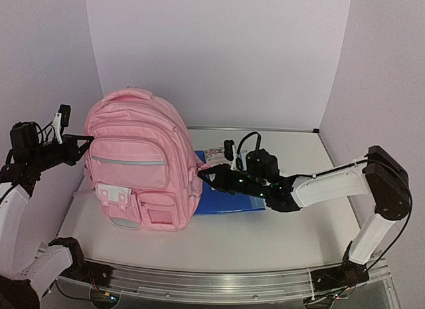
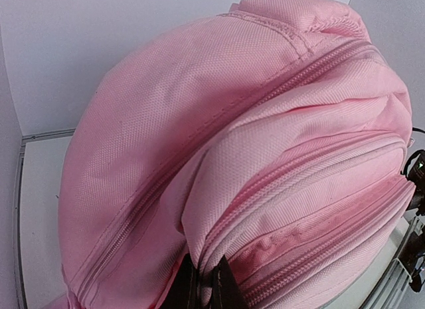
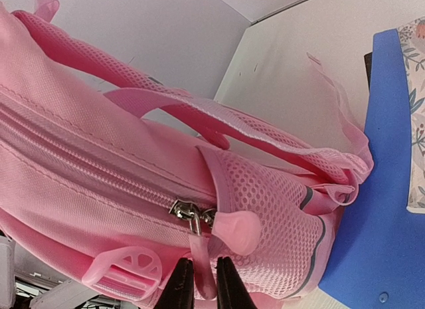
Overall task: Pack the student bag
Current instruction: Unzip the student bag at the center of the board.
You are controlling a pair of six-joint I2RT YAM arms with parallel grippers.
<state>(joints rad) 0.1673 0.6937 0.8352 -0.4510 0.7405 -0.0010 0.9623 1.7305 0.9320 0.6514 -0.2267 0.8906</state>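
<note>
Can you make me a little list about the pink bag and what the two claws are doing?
backpack: pink, standing upright on the table
left claw: closed, pinching the backpack's side
right claw: closed on a zipper pull
blue folder: lying flat beside the backpack
</note>
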